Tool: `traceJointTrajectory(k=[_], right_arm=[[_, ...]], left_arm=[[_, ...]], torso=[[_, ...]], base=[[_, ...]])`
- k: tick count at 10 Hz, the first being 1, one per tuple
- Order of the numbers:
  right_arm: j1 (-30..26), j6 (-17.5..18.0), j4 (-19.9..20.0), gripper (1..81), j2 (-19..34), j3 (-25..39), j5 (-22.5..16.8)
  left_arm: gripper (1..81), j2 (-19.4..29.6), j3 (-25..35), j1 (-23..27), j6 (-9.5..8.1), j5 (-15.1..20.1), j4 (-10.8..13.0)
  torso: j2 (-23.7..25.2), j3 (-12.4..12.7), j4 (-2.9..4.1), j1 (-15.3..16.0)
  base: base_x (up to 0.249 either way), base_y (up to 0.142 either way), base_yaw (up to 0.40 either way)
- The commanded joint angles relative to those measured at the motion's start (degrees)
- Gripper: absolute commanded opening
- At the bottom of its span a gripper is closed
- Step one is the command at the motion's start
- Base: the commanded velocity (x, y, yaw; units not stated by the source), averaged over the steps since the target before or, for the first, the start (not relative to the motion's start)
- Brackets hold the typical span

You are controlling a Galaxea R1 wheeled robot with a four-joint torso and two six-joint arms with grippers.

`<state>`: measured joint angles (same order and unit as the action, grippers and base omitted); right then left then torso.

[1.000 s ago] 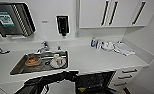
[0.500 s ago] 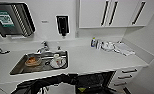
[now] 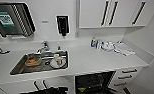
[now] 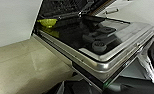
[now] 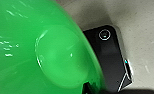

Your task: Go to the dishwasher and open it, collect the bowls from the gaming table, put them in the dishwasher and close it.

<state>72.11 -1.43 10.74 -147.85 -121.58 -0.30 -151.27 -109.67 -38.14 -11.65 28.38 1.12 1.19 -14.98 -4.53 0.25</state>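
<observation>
My right pincer, grip hidden, carries the green bowl (image 5: pixel 43 50); the open dishwasher (image 3: pixel 94 82) lies ahead, its lowered door (image 4: pixel 98 52) beside my left arm.

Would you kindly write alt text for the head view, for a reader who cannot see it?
A white kitchen counter holds a steel sink with dishes in it, and below it the dishwasher stands open, showing a dark interior with something yellow inside. White wall cabinets with black bar handles hang above, and a small bottle and cloths sit near the back wall.
</observation>
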Motion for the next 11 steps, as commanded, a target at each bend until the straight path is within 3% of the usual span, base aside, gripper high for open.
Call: traceJointTrajectory(k=[1,2,5,7,11], right_arm=[[-6.75,0.28,1.13,1.0,3.58,2.24,-5.84],[-8.15,0.28,1.82,1.0,3.93,2.23,-6.54],[-13.33,0.28,4.02,1.0,4.38,1.61,-10.23],[-16.06,0.28,5.34,1.0,5.77,4.05,-12.44],[-19.05,0.28,7.72,1.0,13.78,13.31,-12.44]], left_arm=[[81.1,2.64,1.40,-7.77,5.15,-2.97,2.38],[81.1,2.38,-0.88,-11.46,5.15,-4.98,3.53],[81.1,1.06,-7.39,-20.25,5.15,-8.16,3.80],[81.1,-0.86,-12.91,-23.42,5.24,-9.91,4.93],[81.1,-6.59,-23.14,-25.71,5.24,-10.27,6.52]], torso=[[0.00,0.00,0.00,0.00],[0.00,0.00,0.00,0.00],[0.00,0.00,0.00,0.00],[0.00,0.00,0.00,0.00],[0.00,0.00,0.00,0.00]], base=[[0.000,0.000,0.000],[0.000,0.000,0.000],[0.000,0.000,0.000],[0.000,0.000,0.000],[0.000,0.000,0.000]])
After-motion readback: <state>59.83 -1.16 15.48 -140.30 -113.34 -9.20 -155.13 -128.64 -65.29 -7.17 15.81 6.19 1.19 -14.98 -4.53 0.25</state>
